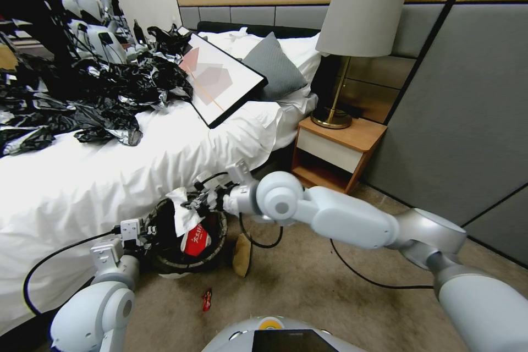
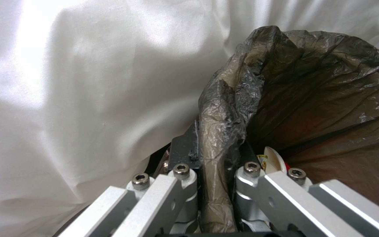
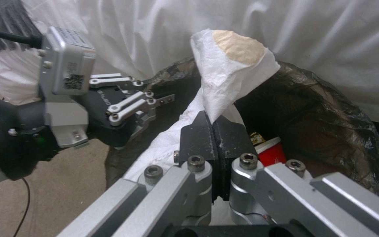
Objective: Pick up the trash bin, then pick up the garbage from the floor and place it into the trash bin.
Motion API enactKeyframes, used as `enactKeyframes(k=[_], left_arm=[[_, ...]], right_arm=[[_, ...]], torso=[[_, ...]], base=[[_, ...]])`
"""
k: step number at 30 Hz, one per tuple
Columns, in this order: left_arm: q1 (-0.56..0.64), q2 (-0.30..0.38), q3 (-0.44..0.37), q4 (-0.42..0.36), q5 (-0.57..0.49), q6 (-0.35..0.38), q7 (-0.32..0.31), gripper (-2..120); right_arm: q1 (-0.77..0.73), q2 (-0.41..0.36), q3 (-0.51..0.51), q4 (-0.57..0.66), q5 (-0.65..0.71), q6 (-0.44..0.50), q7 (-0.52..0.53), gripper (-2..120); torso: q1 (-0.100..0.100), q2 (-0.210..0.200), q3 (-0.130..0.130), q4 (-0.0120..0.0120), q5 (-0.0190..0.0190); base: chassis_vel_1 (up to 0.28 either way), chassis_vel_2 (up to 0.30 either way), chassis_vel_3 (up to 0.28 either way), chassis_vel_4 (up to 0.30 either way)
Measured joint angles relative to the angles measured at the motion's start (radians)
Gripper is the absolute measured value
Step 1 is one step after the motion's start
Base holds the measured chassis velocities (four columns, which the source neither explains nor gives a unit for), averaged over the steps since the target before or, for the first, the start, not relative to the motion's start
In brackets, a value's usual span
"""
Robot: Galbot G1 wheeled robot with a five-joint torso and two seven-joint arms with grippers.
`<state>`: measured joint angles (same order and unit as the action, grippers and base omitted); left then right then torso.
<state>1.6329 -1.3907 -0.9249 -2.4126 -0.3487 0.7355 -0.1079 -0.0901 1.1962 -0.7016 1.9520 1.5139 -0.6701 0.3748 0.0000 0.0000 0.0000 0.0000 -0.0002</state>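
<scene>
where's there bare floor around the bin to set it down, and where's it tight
Bare carpet lies right of the brown cardboard piece, toward the nightstand, crossed only by a black cable. It is crowded at the trash bin itself: bed sheet behind, left gripper clamped on its rim, right gripper holding the tissue above it. A red wrapper lies in front.

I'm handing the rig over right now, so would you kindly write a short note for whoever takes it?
Left gripper: shut on the rim of the trash bin, holding it beside the bed.
Right gripper: shut on a white tissue, over the bin's mouth.
Done: bin gripped; a red-and-white wrapper lies inside.
Left: drop the tissue in; then collect the small red wrapper and the brown cardboard piece from the carpet.
</scene>
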Motion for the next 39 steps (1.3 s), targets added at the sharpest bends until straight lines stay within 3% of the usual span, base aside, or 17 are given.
enactKeyframes(k=[7, 8, 13, 16, 19, 28, 39], left_arm=[[0.000, -0.004, -0.008, 0.000, -0.008, 0.000, 0.001, 4], [-0.002, -0.007, -0.007, 0.001, -0.007, 0.000, 0.001, 4], [-0.004, -0.013, -0.002, 0.003, -0.005, 0.000, 0.002, 4], [-0.003, -0.015, -0.002, 0.003, -0.004, 0.000, 0.002, 4], [-0.001, -0.015, -0.003, 0.001, -0.004, 0.000, 0.003, 4], [0.000, -0.017, -0.002, 0.000, -0.004, 0.000, 0.003, 4], [0.001, -0.015, -0.003, -0.003, -0.003, 0.000, 0.005, 4]], right_arm=[[-0.019, 0.020, -0.002, -0.025, 0.000, 0.007, -0.004, 12], [-0.026, 0.029, -0.002, -0.035, -0.001, 0.011, 0.001, 24], [-0.030, 0.038, -0.004, -0.042, -0.001, 0.014, 0.010, 37], [-0.030, 0.035, -0.004, -0.050, -0.002, 0.014, 0.015, 53], [-0.032, 0.030, -0.003, -0.053, -0.003, 0.014, 0.015, 60], [-0.041, 0.019, 0.009, -0.053, -0.003, 0.014, 0.017, 95], [-0.037, -0.004, 0.046, -0.020, 0.009, 0.012, 0.026, 100]], torso=[[0.000, 0.000, 0.000, 0.0000, 0.0001], [0.000, 0.000, 0.000, 0.0000, 0.0001], [0.000, 0.000, 0.000, 0.0000, 0.0001], [0.000, 0.000, 0.000, 0.0000, 0.0001], [0.000, 0.000, 0.000, 0.0000, 0.0001], [0.000, 0.000, 0.000, 0.0000, 0.0002], [0.000, 0.000, 0.000, 0.0001, 0.0003]], base=[[0.000, 0.000, 0.000, 0.000], [0.000, 0.000, 0.000, 0.000], [0.000, 0.000, 0.000, 0.000], [0.000, 0.000, 0.000, 0.000], [0.000, 0.000, 0.000, 0.000], [0.000, 0.000, 0.000, 0.000], [0.000, 0.000, 0.000, 0.000]])
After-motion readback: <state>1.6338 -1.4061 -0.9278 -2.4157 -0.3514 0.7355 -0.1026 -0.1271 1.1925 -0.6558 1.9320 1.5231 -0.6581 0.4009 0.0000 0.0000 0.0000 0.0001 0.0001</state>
